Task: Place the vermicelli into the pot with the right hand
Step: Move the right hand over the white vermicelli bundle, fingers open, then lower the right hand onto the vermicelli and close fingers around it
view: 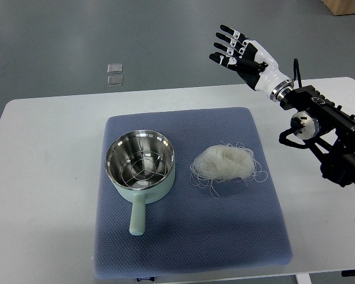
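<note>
A pale green pot with a steel inside and a short handle pointing toward me sits on the left half of a blue-grey mat. A loose nest of white vermicelli lies on the mat just right of the pot. My right hand is raised beyond the table's far edge, well above and behind the vermicelli. Its black-tipped fingers are spread and hold nothing. The right arm runs in from the right edge. No left arm shows.
The mat lies on a white table with a rounded far-left corner. Two small clear squares lie on the grey floor beyond it. A brown box corner shows at top right.
</note>
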`<state>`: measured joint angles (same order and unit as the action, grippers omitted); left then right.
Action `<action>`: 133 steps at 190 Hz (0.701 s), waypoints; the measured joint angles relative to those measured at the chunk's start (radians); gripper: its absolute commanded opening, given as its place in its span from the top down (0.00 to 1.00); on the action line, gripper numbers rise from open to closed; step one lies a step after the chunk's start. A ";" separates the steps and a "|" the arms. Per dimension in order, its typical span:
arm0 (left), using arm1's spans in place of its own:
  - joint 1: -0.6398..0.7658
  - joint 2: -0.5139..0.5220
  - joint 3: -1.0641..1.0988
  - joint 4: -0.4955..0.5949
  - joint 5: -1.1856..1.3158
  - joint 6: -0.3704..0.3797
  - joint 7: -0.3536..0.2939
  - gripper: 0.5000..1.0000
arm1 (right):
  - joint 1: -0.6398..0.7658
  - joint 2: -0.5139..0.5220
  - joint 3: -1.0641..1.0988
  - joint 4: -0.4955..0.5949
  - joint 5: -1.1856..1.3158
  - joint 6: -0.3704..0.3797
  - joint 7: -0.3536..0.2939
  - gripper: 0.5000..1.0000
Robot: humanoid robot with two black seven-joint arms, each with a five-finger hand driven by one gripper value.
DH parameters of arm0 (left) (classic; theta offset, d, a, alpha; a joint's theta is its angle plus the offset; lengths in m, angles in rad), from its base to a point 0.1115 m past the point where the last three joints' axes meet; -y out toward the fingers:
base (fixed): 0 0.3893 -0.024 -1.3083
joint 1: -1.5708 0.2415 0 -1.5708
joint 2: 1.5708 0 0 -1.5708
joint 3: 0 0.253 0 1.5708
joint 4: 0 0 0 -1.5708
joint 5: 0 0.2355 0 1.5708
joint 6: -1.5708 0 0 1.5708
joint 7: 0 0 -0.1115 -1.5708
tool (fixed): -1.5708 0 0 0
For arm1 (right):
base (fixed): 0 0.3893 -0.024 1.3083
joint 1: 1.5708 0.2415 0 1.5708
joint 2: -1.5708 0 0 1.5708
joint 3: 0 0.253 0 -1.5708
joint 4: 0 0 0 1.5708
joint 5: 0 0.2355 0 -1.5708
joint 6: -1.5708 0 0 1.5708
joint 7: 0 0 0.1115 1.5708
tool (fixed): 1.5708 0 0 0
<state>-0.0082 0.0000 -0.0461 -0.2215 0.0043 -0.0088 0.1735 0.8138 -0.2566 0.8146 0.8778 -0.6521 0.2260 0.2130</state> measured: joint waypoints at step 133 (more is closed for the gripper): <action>0.001 0.000 0.002 -0.030 0.001 0.000 0.000 0.00 | 0.695 -0.407 -0.904 0.391 -0.198 0.357 -0.384 0.14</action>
<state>-0.0077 0.0000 -0.0440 -0.2519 0.0049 -0.0091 0.1738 1.5085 -0.6635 -0.0890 1.2685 -0.8502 0.5830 -0.1706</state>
